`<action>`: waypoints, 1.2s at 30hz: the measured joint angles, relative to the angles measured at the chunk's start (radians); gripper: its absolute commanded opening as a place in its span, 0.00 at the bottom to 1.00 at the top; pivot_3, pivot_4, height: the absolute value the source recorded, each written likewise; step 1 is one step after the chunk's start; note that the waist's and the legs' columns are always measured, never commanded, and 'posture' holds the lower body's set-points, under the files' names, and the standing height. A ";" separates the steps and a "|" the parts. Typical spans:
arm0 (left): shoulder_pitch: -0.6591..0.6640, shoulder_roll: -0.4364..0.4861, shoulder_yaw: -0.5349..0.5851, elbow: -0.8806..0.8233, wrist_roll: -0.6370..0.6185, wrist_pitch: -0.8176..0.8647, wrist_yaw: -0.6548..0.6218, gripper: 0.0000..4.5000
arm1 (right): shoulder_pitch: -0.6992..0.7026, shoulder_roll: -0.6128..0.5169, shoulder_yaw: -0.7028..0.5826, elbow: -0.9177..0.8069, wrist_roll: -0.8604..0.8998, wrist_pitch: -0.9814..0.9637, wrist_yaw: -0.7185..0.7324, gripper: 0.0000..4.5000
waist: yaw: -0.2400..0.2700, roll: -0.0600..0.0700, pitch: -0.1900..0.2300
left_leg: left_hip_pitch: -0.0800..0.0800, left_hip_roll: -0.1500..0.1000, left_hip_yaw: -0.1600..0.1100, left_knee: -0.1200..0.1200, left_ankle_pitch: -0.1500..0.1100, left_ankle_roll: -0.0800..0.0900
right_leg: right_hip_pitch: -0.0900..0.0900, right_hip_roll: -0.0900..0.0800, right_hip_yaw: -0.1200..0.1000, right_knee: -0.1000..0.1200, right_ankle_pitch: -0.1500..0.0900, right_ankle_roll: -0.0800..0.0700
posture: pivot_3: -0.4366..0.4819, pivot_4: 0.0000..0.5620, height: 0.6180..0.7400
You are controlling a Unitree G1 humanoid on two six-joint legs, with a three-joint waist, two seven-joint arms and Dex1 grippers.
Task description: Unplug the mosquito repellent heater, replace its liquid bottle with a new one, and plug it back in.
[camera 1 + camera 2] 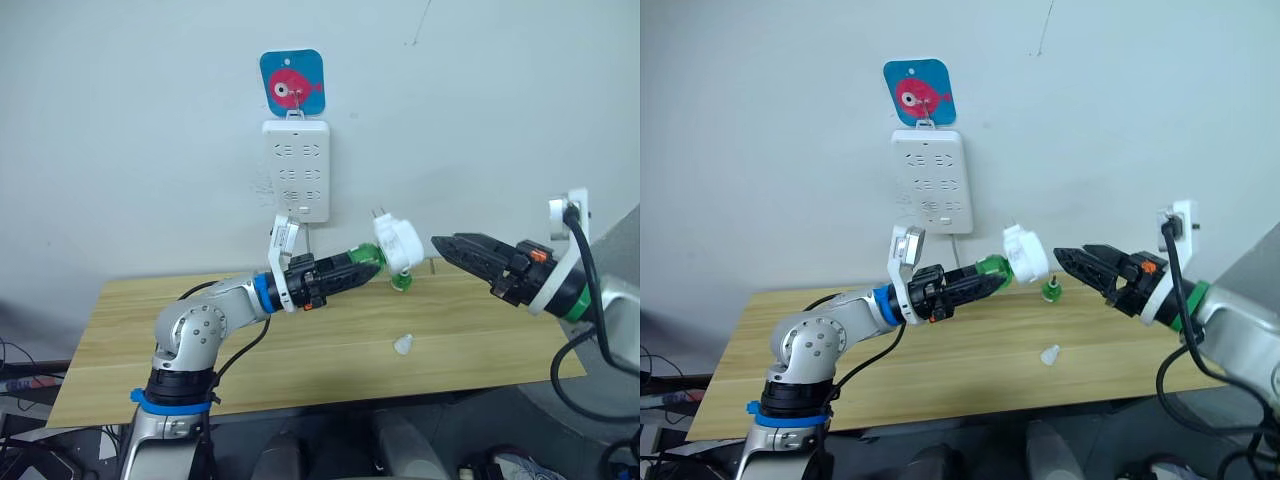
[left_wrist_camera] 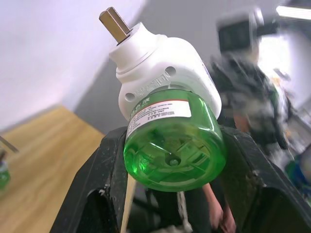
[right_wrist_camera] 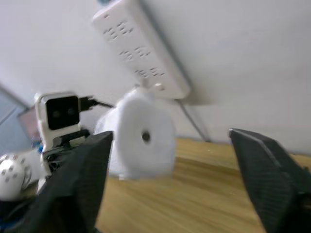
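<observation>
My left gripper (image 1: 368,263) is shut on a green liquid bottle (image 1: 362,262) held out level above the table. The white mosquito repellent heater (image 1: 398,243) sits on the bottle's far end, its two metal prongs pointing up towards the wall. The left wrist view shows the bottle's round base (image 2: 175,145) clamped between both fingers, with the heater (image 2: 155,63) beyond it. My right gripper (image 1: 442,244) is open, its tips just right of the heater and not touching it. In the right wrist view the heater's vent hole (image 3: 146,137) faces that gripper's spread fingers.
A white power strip (image 1: 297,170) hangs on the wall under a blue fish hook (image 1: 292,82). A second small green bottle (image 1: 401,285) stands on the wooden table (image 1: 130,330) below the heater. A small white cap (image 1: 402,346) lies nearer the front edge.
</observation>
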 measured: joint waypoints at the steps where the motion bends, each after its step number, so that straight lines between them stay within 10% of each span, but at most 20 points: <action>1: 0.000 -0.008 0.006 0.003 -0.002 0.000 0.018 0.50 | 0.028 0.015 0.000 -0.018 -0.007 -0.022 -0.023 1.00 | -0.003 0.000 0.000 | 0.001 0.000 0.001 0.000 0.000 0.000 | 0.000 0.000 0.000 0.001 0.000 0.000 | 0.23 0.26 1.00; 9: -0.029 -0.075 0.032 0.028 -0.067 0.018 0.119 0.50 | 0.064 0.328 0.184 -0.102 -0.012 -0.258 -0.275 1.00 | -0.028 0.001 0.000 | 0.003 0.000 0.001 0.000 0.000 0.000 | 0.000 0.002 0.001 0.003 0.000 0.000 | 0.22 0.26 1.00; 36: -0.045 -0.079 0.066 0.042 -0.274 0.150 0.233 0.50 | -0.109 0.451 0.339 -0.013 -0.142 -0.328 -0.202 1.00 | -0.035 0.001 0.000 | 0.003 0.000 -0.001 0.000 0.000 0.000 | 0.000 0.002 0.000 0.000 0.000 0.000 | 0.23 0.23 1.00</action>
